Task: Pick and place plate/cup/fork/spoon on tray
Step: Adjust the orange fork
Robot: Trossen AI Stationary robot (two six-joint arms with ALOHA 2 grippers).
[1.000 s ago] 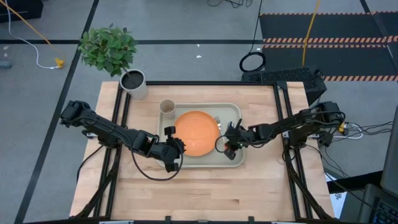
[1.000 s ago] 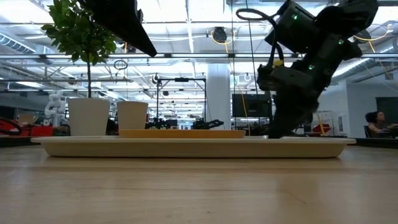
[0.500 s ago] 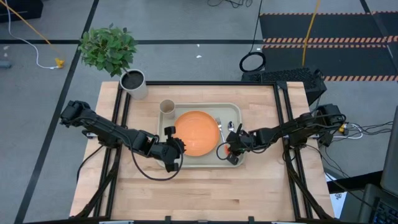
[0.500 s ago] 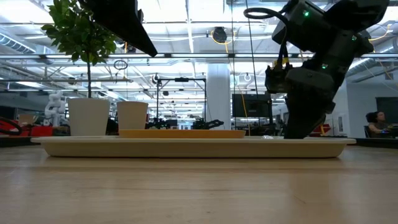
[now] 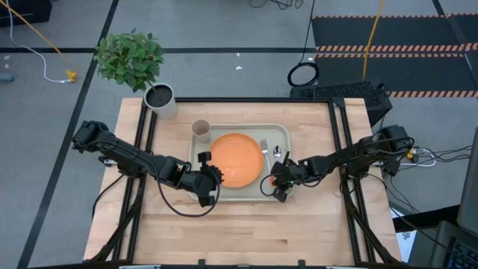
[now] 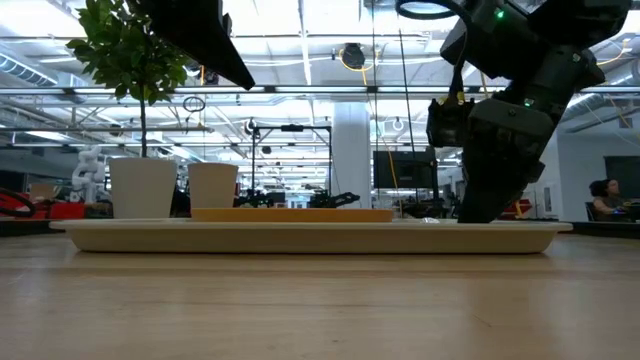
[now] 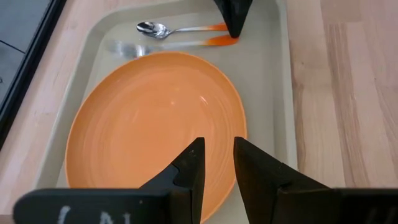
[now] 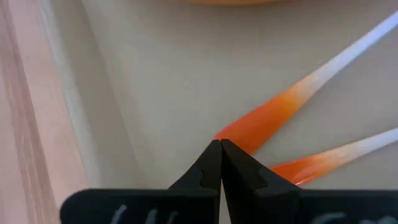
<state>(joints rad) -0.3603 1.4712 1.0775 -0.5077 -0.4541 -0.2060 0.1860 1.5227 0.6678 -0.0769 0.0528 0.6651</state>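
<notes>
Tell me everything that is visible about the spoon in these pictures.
The spoon is small, with a shiny silver metal bowl and stem and an orange-red handle. It lies flat on the bare floor of the tray, between the tray's rim and the fork, roughly parallel to the fork and apart from the orange plate. The right pincer, fingers shut, stands at the handle ends; whether it touches the spoon cannot be told.

The high camera looked straight down on the whole table. The low one sat at tabletop level, facing across the tray into the room. Each wrist camera looked closely past its own fingers; both shared the tray's spoon and fork.
</notes>
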